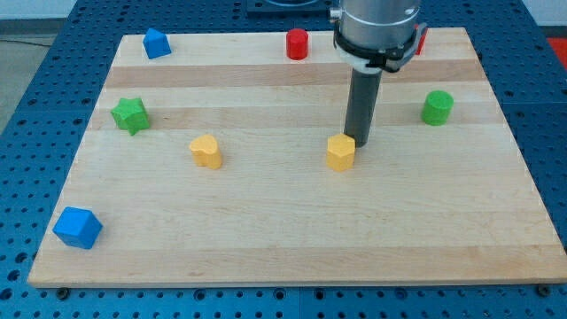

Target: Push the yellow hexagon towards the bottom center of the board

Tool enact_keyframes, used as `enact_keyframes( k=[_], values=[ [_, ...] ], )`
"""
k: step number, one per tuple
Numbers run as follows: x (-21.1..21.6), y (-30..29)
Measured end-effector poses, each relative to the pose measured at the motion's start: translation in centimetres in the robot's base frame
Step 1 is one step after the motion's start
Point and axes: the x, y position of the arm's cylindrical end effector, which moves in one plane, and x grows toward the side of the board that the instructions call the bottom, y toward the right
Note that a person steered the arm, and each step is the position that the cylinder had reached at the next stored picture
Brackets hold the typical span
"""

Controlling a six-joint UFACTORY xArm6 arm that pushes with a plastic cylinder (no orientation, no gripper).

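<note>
Right, my tip (359,141) touches yellow hexagon (340,152) on its upper-right edge; yellow heart (206,151) well left; bare rod holds nothing; no readable writing.

A pale wooden table (292,239) with faint plank seams lies on a blue metal surface (27,177) dotted with rows of small holes, seen around every edge under even, bright light.

Open board (292,252) lies below the yellow hexagon (340,152) down to the view's bottom edge, no block in it. The tip (361,141) stands just beside the hexagon's upper right. Flanking blocks: yellow heart (206,151) to the left, blue cube (78,228) at the bottom-left corner.
</note>
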Motion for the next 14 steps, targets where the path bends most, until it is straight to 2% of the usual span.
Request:
enact_keyframes(
  k=[1,2,10,12,14],
  values=[
    [1.8,-2.3],
    [1.4,-4.1],
    [2.8,-6.7],
    [2.8,-9.3],
    [2.9,-8.5]
  ],
)
